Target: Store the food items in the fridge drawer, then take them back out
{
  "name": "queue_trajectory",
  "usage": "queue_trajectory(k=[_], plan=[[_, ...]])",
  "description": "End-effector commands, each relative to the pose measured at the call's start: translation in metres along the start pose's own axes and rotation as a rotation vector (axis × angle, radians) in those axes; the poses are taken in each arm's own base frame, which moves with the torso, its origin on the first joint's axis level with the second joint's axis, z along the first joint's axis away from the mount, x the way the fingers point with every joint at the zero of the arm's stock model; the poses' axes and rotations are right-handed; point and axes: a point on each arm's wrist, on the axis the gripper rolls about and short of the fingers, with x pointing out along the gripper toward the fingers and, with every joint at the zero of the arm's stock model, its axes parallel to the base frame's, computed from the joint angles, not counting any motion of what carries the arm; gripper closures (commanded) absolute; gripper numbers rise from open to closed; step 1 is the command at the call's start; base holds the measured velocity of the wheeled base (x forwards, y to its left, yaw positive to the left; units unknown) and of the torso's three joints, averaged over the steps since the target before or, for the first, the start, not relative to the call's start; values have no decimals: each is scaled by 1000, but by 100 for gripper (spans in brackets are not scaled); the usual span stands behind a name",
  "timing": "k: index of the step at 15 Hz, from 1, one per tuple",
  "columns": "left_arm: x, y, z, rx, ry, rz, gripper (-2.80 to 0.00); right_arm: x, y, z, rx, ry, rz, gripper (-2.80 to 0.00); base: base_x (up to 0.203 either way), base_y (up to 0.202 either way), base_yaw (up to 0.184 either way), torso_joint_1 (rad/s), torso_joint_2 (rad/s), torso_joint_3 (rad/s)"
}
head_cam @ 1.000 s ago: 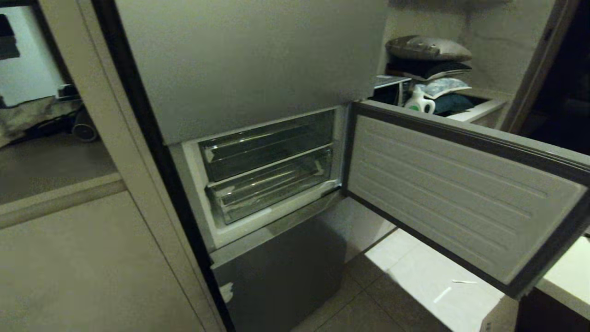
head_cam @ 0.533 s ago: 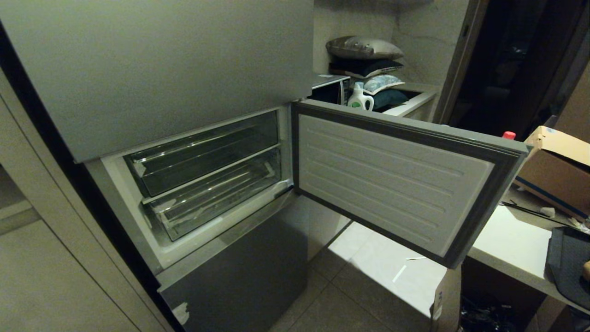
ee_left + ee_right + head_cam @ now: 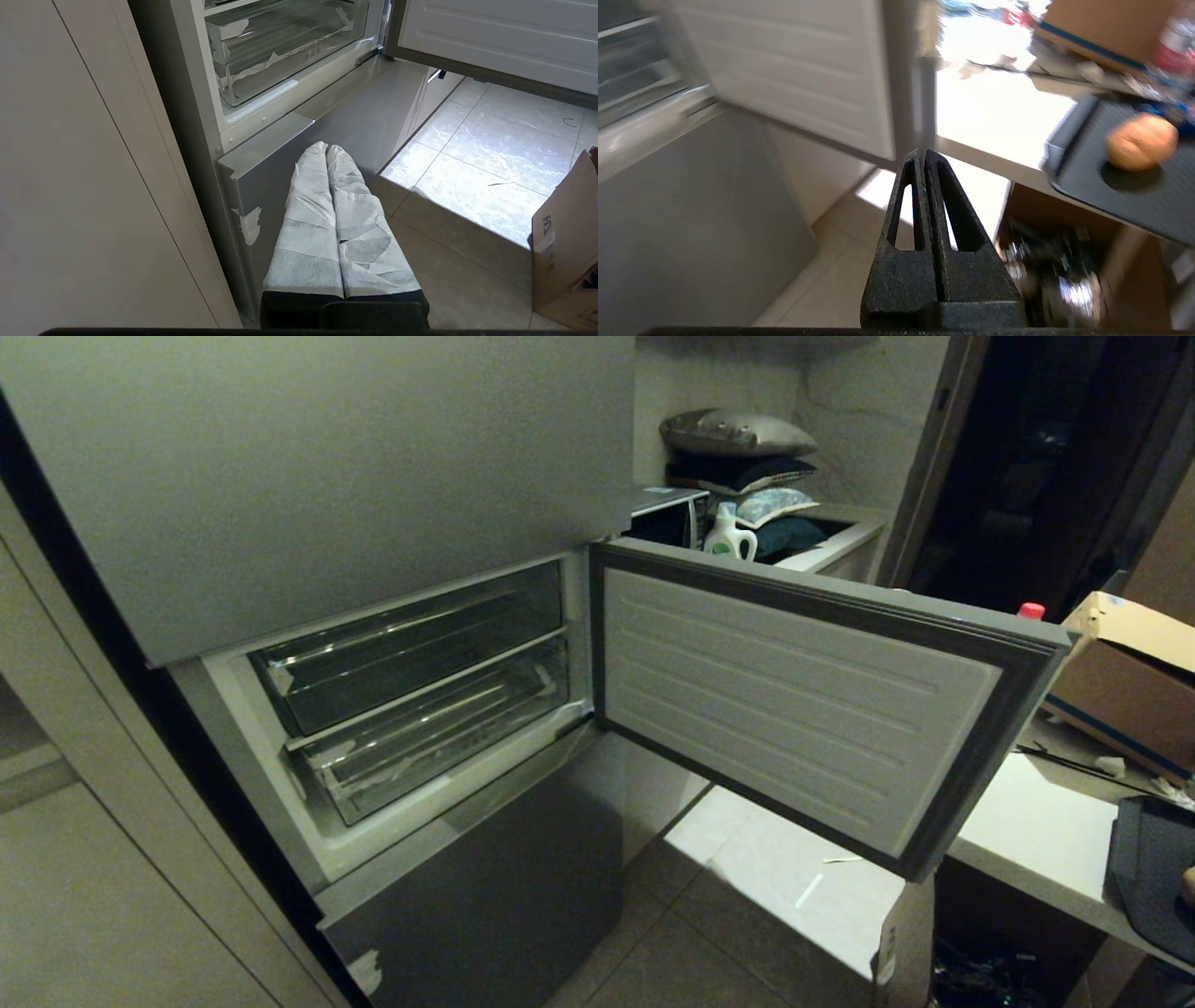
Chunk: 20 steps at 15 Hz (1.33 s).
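Observation:
The fridge drawer (image 3: 439, 747), the lower of two clear bins, sits pushed in inside the open compartment; it also shows in the left wrist view (image 3: 289, 42). One of the food items, a tan-orange lump (image 3: 1141, 142), lies on a dark tray (image 3: 1111, 196) on the white counter to the right. My left gripper (image 3: 326, 148), fingers wrapped in white tape, is shut and empty, low in front of the fridge's bottom door. My right gripper (image 3: 920, 154), black, is shut and empty, pointing past the open door's edge toward the counter. Neither arm is in the head view.
The open fridge door (image 3: 794, 700) swings out to the right at chest height. A shallower clear bin (image 3: 411, 653) sits above the drawer. A cardboard box (image 3: 1130, 681) stands on the white counter (image 3: 1036, 831), and another box (image 3: 567, 252) on the tiled floor.
The whole head view swung to the right, bringing the counter, box and tray into sight, then held still. Door and drawers stand as before.

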Motion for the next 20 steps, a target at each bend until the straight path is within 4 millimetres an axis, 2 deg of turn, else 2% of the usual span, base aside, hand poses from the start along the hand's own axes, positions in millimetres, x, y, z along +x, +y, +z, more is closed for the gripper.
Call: queue_trajectory(k=[1,3,6,11,14,16,20], plan=[[0,0,0,0,1,0,0,42,1,25,32,178,-136,0,0,0,0,0,0,0],[0,0,0,0,3,0,0,72,-6,45,70,192,-229,0,0,0,0,0,0,0],[0,0,0,0,2,0,0,114,-23,64,98,190,-263,0,0,0,0,0,0,0],[0,0,0,0,1,0,0,174,-42,68,108,256,-257,0,0,0,0,0,0,0],[0,0,0,0,1,0,0,203,-48,74,124,262,-154,0,0,0,0,0,0,0],[0,0,0,0,2,0,0,218,-43,71,130,279,-85,0,0,0,0,0,0,0],[0,0,0,0,1,0,0,244,-42,76,141,276,-57,0,0,0,0,0,0,0]])
